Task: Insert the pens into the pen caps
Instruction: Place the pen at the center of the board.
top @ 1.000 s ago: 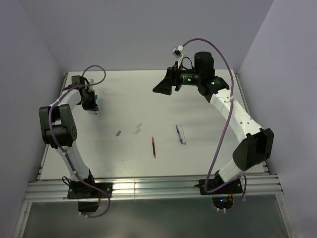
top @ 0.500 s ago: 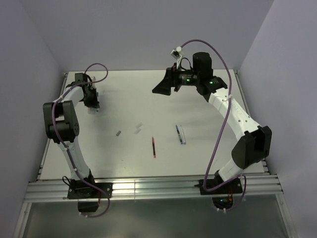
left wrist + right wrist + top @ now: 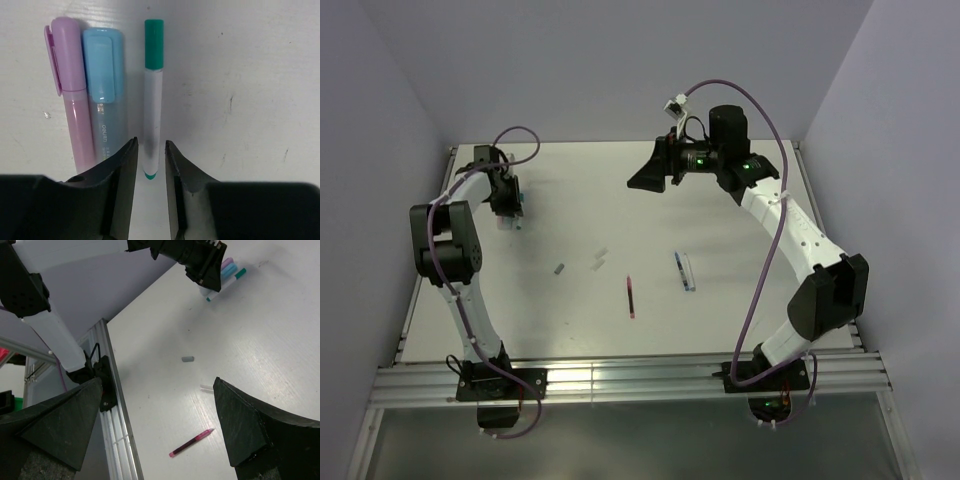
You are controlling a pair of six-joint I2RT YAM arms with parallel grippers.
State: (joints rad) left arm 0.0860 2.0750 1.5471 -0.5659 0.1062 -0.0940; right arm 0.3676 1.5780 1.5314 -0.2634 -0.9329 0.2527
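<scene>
In the left wrist view three capped pens lie side by side on the table: a pink one (image 3: 72, 100), a light blue one (image 3: 104, 100) and a white one with a green cap (image 3: 153, 100). My left gripper (image 3: 150, 141) is open, its fingers straddling the white pen's near end with a small gap on each side. From above it sits at the far left (image 3: 507, 205). A red pen (image 3: 631, 297) and a dark blue pen (image 3: 680, 268) lie mid-table. A grey cap (image 3: 560, 268) and pale caps (image 3: 599, 259) lie left of them. My right gripper (image 3: 645, 172) hangs wide open and empty at the back.
A clear tube (image 3: 690, 270) lies right beside the dark blue pen. Purple walls close in the table on the left, back and right. A metal rail (image 3: 620, 380) runs along the near edge by the arm bases.
My left gripper's jaws have parted around the white pen, which lies on the table. The left elbow has shifted slightly. The right arm is still.
</scene>
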